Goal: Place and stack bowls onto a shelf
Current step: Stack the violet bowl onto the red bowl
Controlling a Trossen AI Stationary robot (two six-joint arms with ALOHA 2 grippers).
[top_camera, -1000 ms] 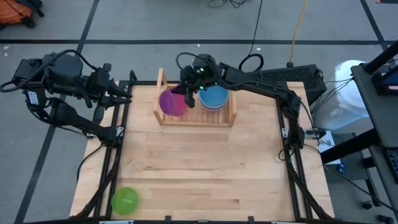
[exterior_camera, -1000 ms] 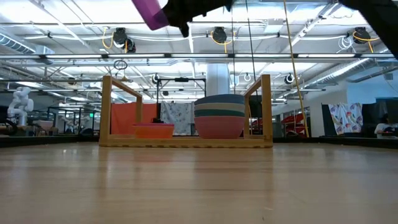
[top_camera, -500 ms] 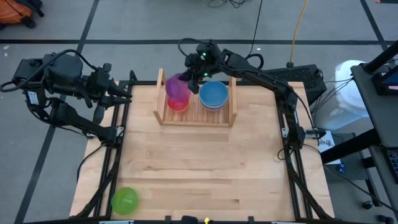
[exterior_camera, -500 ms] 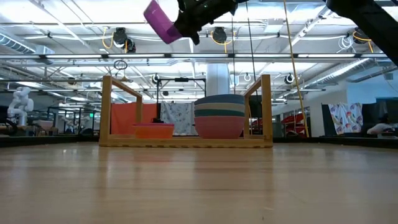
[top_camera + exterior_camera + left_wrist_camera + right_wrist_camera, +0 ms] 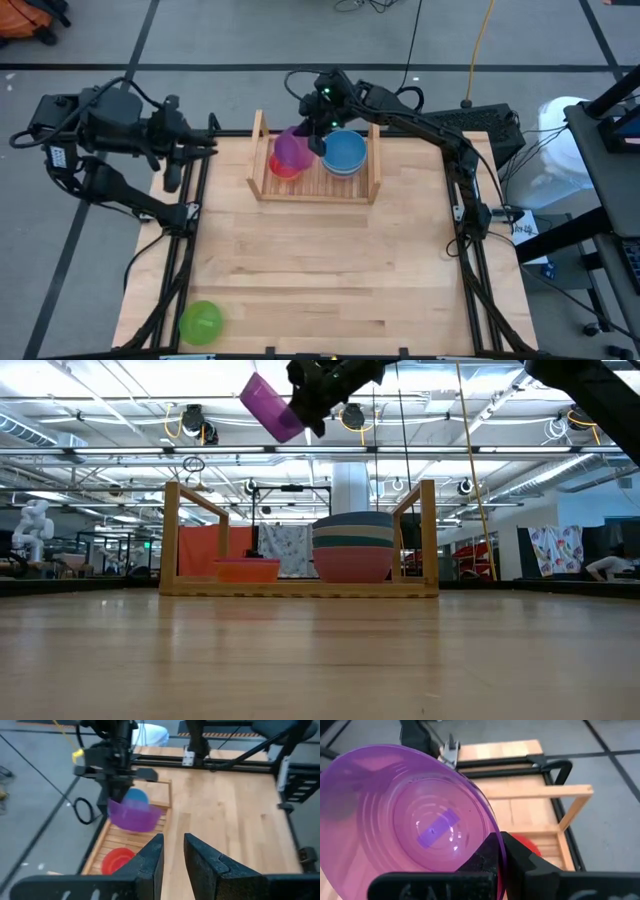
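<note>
My right gripper point(image 5: 314, 138) is shut on a purple bowl point(image 5: 292, 148) and holds it high over the left half of the shelf point(image 5: 262, 160). A red bowl point(image 5: 284, 168) sits on the shelf's slats below it. On the right half of the shelf stands a stack of bowls point(image 5: 353, 546), with the blue bowl point(image 5: 344, 153) on top. A green bowl point(image 5: 200, 322) lies at the table's near left corner. My left gripper point(image 5: 200, 150) hovers open and empty off the table's far left edge. My right gripper pinches the purple bowl's rim point(image 5: 496, 845), one finger inside the bowl and one outside. The fingers slant down from the far right. The bowl point(image 5: 272, 407) is lifted well clear of the shelf and tilted, its opening turned toward the wrist.
The shelf's two upright side boards point(image 5: 172, 535) point(image 5: 428, 535) flank the bowls. The wide wooden tabletop point(image 5: 330, 270) lies bare between the shelf and the green bowl. Black frame rails point(image 5: 190, 240) run along the table's left and right edges.
My right gripper has carried the purple bowl a little toward the table's far and right edges, from over the shelf's left end to above the red bowl. It has tipped and sunk slightly, still shut on the rim. My left gripper has turned slightly in place.
</note>
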